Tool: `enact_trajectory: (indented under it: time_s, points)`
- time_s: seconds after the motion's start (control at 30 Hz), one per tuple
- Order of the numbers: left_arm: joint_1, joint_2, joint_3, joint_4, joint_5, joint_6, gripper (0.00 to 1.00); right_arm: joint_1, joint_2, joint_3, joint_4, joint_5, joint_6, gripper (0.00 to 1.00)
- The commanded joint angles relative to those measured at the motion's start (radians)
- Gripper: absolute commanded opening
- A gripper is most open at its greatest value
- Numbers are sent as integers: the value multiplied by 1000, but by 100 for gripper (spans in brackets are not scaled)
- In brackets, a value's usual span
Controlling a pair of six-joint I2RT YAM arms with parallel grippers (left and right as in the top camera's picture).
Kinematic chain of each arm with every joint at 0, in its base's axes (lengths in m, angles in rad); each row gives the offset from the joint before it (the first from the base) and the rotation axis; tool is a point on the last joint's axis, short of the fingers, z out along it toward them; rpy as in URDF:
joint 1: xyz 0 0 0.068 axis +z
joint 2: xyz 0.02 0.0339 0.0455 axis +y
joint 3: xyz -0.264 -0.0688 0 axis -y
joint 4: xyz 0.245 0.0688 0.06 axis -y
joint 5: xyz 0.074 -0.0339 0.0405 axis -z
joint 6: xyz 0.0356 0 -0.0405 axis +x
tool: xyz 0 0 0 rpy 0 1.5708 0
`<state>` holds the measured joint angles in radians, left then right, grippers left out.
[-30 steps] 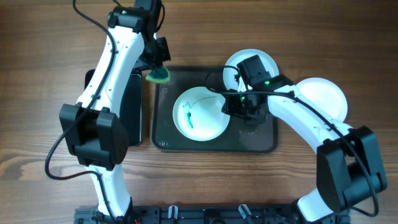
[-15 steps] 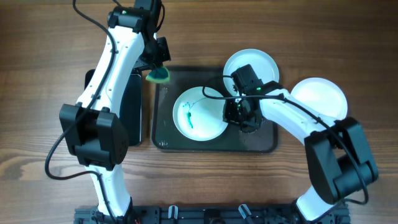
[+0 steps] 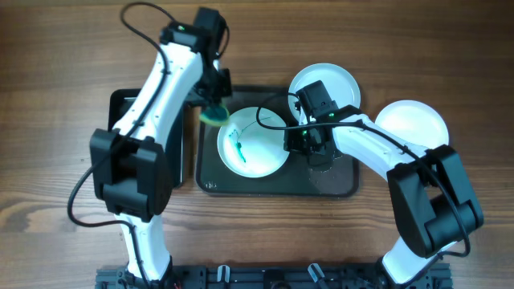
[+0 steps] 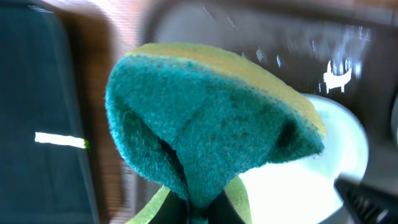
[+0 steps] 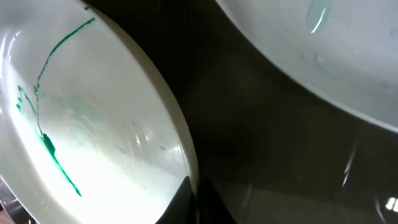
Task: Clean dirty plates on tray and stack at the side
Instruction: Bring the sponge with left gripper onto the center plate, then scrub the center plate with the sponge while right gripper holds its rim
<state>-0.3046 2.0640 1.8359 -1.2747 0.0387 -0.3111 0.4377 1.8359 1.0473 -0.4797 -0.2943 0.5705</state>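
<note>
A white plate with teal-green smears (image 3: 253, 144) lies on the dark tray (image 3: 277, 186). My right gripper (image 3: 291, 141) is shut on its right rim; the right wrist view shows the fingers (image 5: 196, 196) pinching the rim of the smeared plate (image 5: 93, 124). My left gripper (image 3: 215, 103) is shut on a green-and-yellow sponge (image 3: 214, 114), held at the plate's far left rim. The left wrist view shows the sponge (image 4: 205, 118) above the plate (image 4: 311, 174). A second white plate (image 3: 325, 82) sits at the tray's far right corner.
A third pale plate (image 3: 414, 127) lies on the wooden table right of the tray. A smaller black tray (image 3: 128, 104) sits left of the big tray, partly under my left arm. The second plate (image 5: 323, 56) lies close behind my right gripper.
My left arm has swung right, bringing the sponge from the tray's far left corner to the smeared plate's rim. My right gripper lowered and closed on the plate's right rim; the plate shifted slightly left.
</note>
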Motion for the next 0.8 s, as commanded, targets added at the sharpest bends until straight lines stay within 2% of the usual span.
enact_trajectory:
  time_s: [0.0,0.1,0.27,0.43,0.67,0.77]
  points:
    - [-54,-22,-96,62,142,146,4,2,23,-8,8,-8,-29,4]
    - [-98,-22,-194,122,151,155,4,2,23,-8,8,-9,-29,4]
    - [-124,-22,-382,341,151,146,4,2,23,-8,10,-9,-27,4]
    - [-125,-22,-478,451,153,139,4,2,23,-8,9,-9,-23,4]
    - [-138,-22,-484,638,400,139,4,3,23,-8,11,-9,-21,4]
    - [-148,-22,-484,682,410,120,4,2,23,-8,10,-8,-21,4]
